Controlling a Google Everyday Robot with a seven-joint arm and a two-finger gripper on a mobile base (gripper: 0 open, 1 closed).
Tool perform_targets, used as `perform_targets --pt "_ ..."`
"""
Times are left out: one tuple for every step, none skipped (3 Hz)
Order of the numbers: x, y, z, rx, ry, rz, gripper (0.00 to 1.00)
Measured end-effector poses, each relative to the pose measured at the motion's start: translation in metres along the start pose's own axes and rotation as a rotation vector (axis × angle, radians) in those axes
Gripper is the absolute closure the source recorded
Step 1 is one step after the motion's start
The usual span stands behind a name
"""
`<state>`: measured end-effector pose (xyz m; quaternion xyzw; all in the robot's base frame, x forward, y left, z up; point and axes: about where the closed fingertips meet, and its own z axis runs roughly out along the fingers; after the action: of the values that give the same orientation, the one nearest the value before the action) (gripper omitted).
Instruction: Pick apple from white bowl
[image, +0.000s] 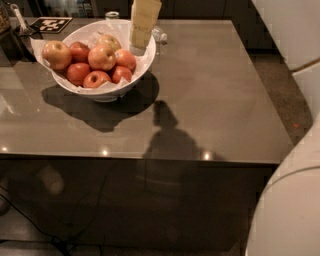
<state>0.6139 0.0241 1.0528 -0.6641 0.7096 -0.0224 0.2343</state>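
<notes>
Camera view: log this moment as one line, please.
stage: pre-grasp | end effector: above right rim of white bowl | apple: in bowl among other apples, not lifted

apple (101, 57) in white bowl (120, 89), gripper (136, 47) by rim

Your tool (138, 44) is a pale cream block near the far edge of the table (215, 100); your arm (287, 30) wears smooth white shells with thin dark seams.
</notes>
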Motion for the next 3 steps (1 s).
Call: perform_targets --pt "-0.015 -0.009 0.019 -0.018 -0.020 -0.003 0.00" --pt "-0.035 -0.020 0.055 -0.084 -0.042 0.036 0.00" --pt "-0.053 -0.030 0.091 -0.133 -0.059 0.073 0.00"
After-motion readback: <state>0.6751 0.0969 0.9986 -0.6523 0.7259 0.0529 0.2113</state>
